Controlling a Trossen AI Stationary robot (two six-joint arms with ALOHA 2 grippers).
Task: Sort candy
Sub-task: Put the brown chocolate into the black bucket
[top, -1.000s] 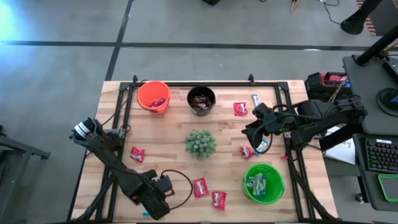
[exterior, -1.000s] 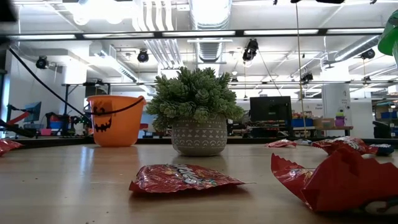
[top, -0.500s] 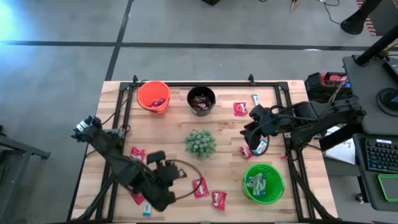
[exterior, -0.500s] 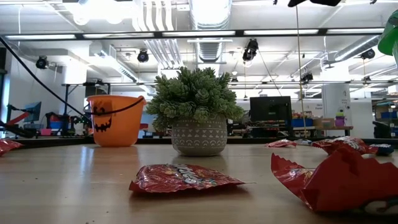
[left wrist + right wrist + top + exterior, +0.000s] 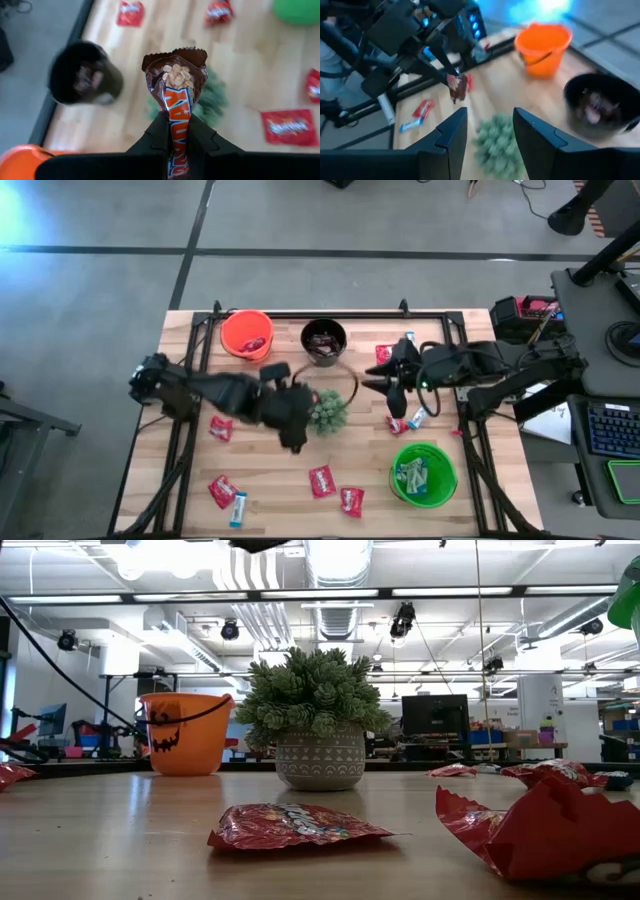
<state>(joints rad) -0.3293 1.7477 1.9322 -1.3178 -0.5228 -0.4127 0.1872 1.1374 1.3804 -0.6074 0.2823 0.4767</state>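
high view: the left tool (image 5: 296, 442) hangs over the bench (image 5: 270, 480) beside the plant ball (image 5: 325, 410). left wrist view: its fingers clamp a brown candy (image 5: 176, 82). right wrist view: right tool (image 5: 490, 132) stands apart, empty.

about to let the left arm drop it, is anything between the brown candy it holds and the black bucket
Nothing visible does. The left gripper holds the brown candy in the air beside the plant, with bare table up to the black bucket.

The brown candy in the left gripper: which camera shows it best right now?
The left wrist view: the brown candy fills the middle, pinched at its lower end by the left gripper. The right wrist view shows it small and distant. In the high view the arm hides it; the low view misses it.
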